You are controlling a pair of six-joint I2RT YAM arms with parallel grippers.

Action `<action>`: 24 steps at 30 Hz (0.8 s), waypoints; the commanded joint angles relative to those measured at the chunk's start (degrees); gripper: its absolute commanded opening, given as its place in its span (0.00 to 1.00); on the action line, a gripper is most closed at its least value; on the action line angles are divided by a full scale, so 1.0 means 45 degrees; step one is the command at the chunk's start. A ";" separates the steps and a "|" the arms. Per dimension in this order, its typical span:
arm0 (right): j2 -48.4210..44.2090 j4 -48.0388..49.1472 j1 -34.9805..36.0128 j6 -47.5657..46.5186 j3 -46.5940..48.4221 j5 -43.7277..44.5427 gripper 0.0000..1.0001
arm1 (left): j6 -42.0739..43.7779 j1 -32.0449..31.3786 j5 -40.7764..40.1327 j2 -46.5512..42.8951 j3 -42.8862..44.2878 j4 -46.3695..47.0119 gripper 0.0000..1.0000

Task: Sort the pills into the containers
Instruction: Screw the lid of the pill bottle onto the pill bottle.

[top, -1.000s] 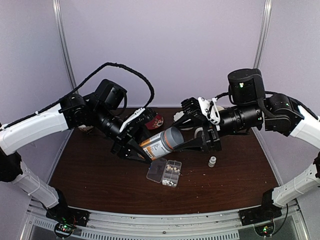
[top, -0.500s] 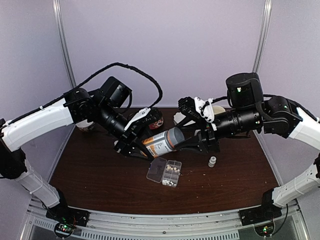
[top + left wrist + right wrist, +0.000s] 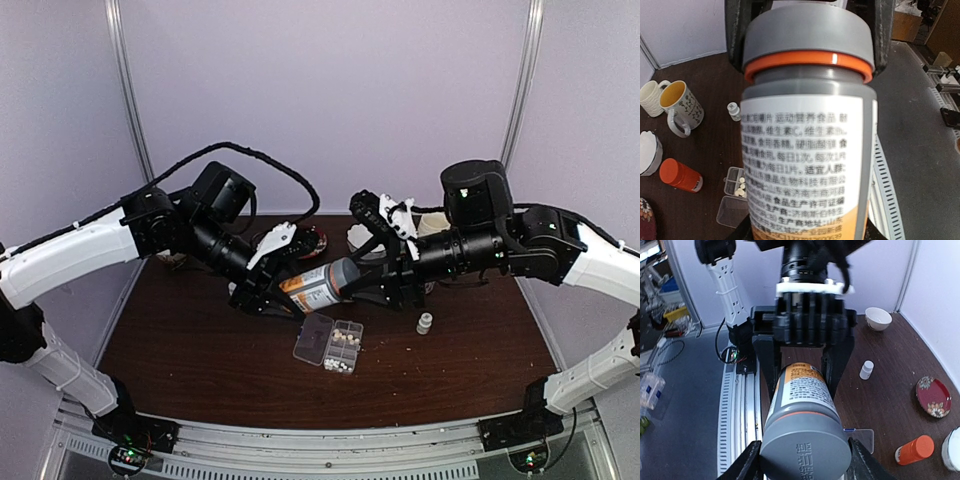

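Observation:
A big grey bottle with a white and orange label and a grey cap hangs tilted above the table between both grippers. My left gripper is shut on its base end. My right gripper is shut on the cap, its fingers at either side. The clear pill organizer lies open on the table just below the bottle. Small white pills lie in its cells. The left wrist view shows the organizer and pills beside the bottle.
A small white bottle stands right of the organizer. An orange bottle, two mugs, a red plate and a white bowl sit toward the back of the table.
Both arms have shifted while holding the bottle. The right arm has moved left and lower. The bottle stays over the organizer, lying a little flatter.

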 commanded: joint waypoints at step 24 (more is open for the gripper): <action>0.1247 0.5355 -0.1115 1.5074 -0.1644 0.0554 0.04 | 0.5238 -0.0983 -0.8440 0.0210 -0.1518 1.1154 0.00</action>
